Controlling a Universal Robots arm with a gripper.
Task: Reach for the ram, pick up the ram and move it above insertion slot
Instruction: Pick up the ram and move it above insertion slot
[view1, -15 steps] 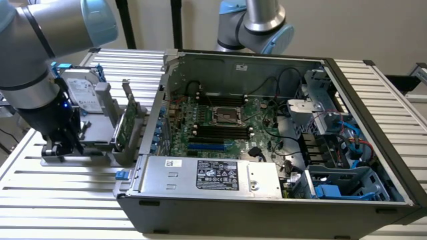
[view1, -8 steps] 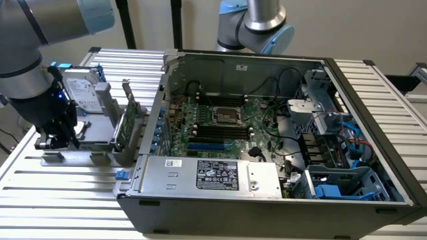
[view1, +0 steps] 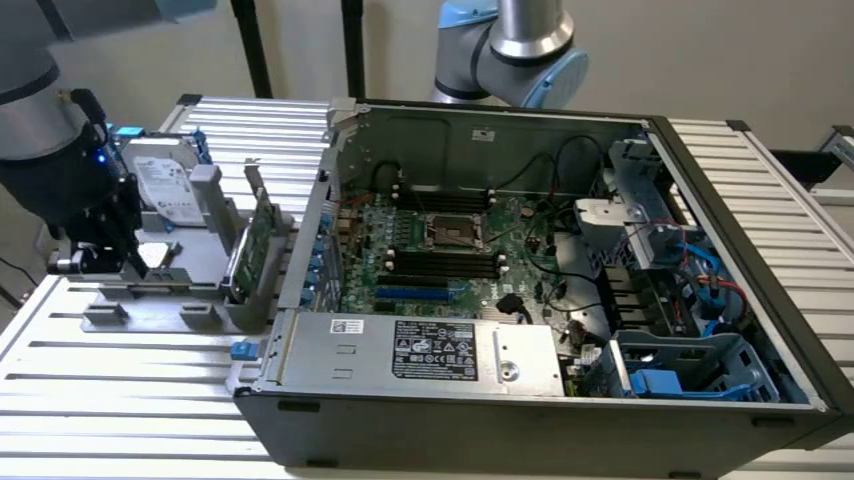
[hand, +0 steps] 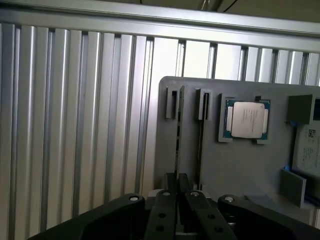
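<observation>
The ram (hand: 177, 131) shows edge-on as a thin dark stick standing upright in the slotted posts of a grey holder plate (hand: 235, 165). My gripper (hand: 179, 202) sits right over the stick's near end, its two black fingers (hand: 164, 212) close together on either side of the board, shut on it. In the exterior view my gripper (view1: 104, 258) is low over the grey holder (view1: 160, 300) at that view's left. The black memory slots (view1: 441, 263) lie on the motherboard inside the open computer case (view1: 534, 400).
A processor chip (hand: 246, 119) lies in a pocket on the holder beside the ram. A silver hard drive (view1: 167, 180) and a green expansion card (view1: 254, 240) stand upright on the holder between my gripper and the case. A second robot arm (view1: 514, 45) rises behind the case.
</observation>
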